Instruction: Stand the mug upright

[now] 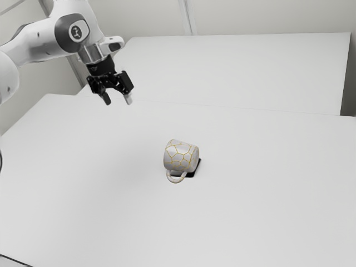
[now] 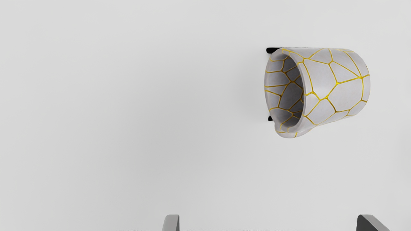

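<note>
Fingers: (image 1: 128, 99) apart, with a wide gap between the two tips; nothing is held between them.
Finger position: above the table (image 1: 83, 211), well apart from the mug (image 1: 181, 157), on the side toward the exterior view's left.
Finger orientation: tips directed downward toward the tabletop.
Arm: (image 1: 41, 40) enters from the exterior view's upper left; white links, black hand.
Mug position: over the table, toward the exterior view's right from the fingers.
Mug orientation: tipped onto its side, not upright; the opening (image 2: 290, 89) faces sideways.
Mug finish: pale gray-white with a network of yellow-gold lines, inside and outside.
Handle: (image 1: 176, 180) extends from the side of the mug nearer the bottom edge of the exterior view; in the wrist view it is on the mug's side nearer the fingers.
Black item: (image 1: 192, 174) flat, partly hidden by the mug; parts of it extend past the mug's outline. Contact with the mug: cannot be determined.
Background: a white surface (image 1: 239, 67) beyond the table.
</note>
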